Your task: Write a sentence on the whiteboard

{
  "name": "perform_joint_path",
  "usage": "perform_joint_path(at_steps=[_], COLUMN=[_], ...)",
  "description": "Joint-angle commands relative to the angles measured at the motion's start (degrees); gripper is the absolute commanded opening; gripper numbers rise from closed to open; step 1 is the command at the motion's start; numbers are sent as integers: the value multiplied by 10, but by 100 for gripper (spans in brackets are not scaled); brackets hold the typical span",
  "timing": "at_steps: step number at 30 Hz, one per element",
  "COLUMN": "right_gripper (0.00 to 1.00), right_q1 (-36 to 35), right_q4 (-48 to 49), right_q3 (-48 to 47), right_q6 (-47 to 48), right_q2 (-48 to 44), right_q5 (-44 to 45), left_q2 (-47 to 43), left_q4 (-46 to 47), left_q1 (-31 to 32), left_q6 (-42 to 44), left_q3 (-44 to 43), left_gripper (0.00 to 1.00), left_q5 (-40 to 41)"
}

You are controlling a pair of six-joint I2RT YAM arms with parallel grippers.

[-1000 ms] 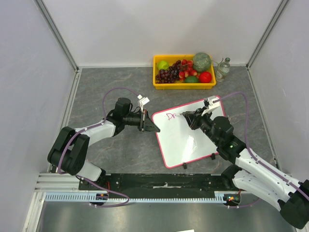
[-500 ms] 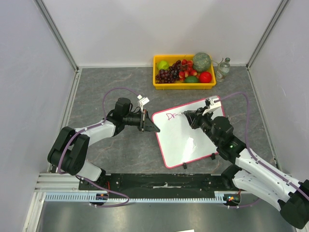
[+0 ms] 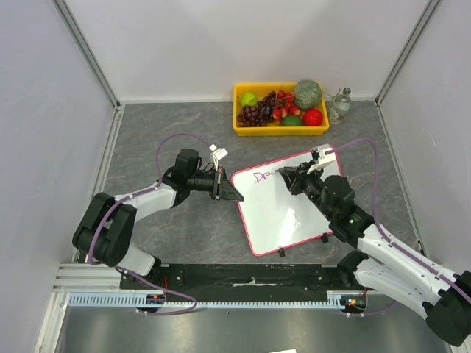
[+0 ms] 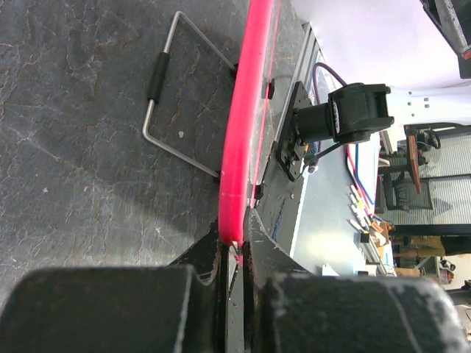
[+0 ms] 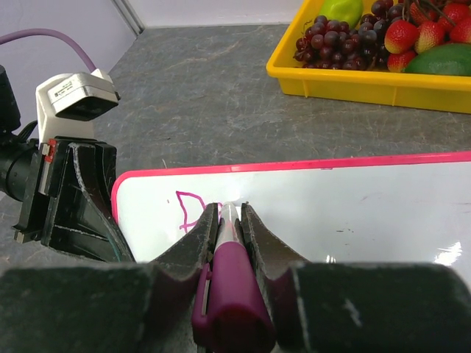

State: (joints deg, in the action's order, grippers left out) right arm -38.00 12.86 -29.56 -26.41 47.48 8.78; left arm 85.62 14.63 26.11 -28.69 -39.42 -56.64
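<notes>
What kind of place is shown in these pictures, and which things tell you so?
Most likely a robotics lab test cell. Two arms are bolted to a metal rail at the edge of the table, plain white panels wall it in, and the props look staged: a whiteboard and a yellow tray of fruit.

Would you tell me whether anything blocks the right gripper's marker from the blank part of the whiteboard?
Nothing visible does. The right gripper holds the marker at the whiteboard beside the first pink letters, the white surface ahead is bare, and the left gripper clamps only its rim.
</notes>
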Motion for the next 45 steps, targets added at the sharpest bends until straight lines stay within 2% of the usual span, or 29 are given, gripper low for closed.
perform_joint_path(at_steps=[1,14,25,45], right_gripper=[0,0,0,0], right_q1=[2,2,3,3], right_q4=[-26,-54,-64,-66], right_q3=[2,21,27,-32], right_q6=[8,11,18,19], right_q2=[2,-23,-35,-43], right_q5=[-12,-19,8,15], left_q2=[0,1,-1,1], left_q4=[-25,-26,-26,-25], left_q1=[10,9,10,10], left_q6=[78,77,76,77], left_q3=[5,6,7,4], left_gripper=[2,2,2,2], left_q5=[-2,-3,-2,-1])
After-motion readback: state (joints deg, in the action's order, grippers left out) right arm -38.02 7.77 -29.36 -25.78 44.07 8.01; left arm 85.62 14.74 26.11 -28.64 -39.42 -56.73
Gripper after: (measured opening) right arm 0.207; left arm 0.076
